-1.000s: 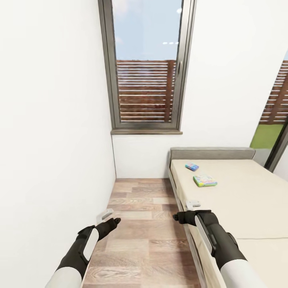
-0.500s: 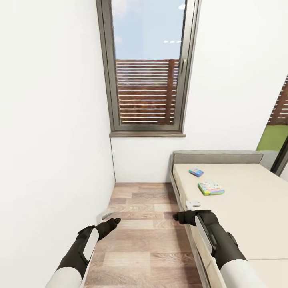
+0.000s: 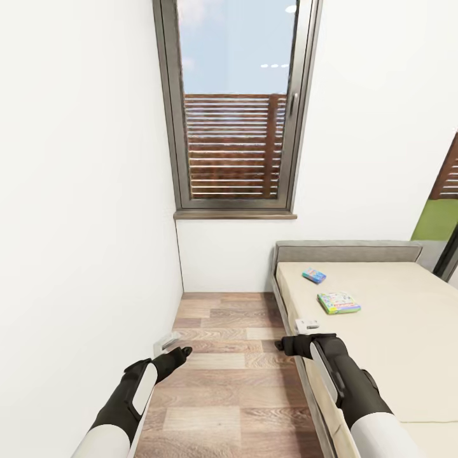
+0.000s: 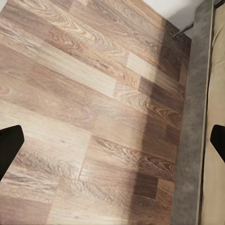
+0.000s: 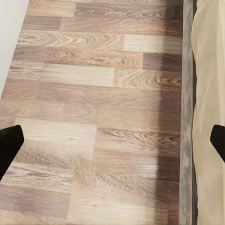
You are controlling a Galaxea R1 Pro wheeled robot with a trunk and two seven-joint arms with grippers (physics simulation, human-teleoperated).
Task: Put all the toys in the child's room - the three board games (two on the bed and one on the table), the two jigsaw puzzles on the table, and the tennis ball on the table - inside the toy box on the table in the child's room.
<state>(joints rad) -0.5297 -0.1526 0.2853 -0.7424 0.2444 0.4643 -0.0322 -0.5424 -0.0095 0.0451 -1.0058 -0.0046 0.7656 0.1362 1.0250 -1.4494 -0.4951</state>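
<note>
A strip of wooden floor (image 3: pixel 235 356) runs ahead between a white wall (image 3: pixel 83 222) outside the left gripper (image 3: pixel 181 350) and the bed (image 3: pixel 381 318) beside the right gripper (image 3: pixel 283 345). The strip ends at a far wall under a tall window (image 3: pixel 235 108). The bed's dark grey frame edge (image 4: pixel 190 140) borders the floor along its whole length.

Both arms reach forward over the floor, well apart from each other. In each wrist view, two dark fingertips sit at opposite edges of the picture with bare floor between them: the left gripper's fingers (image 4: pixel 9 147) and the right gripper's fingers (image 5: pixel 9 145) are spread wide, holding and touching nothing.

Two board games lie on the mattress, ahead of the right gripper and to its outer side. The nearer one is a green-edged box (image 3: pixel 339 303); the smaller blue box (image 3: pixel 313 275) lies beyond it, near the headboard (image 3: pixel 346 250). They are apart from each other.
</note>
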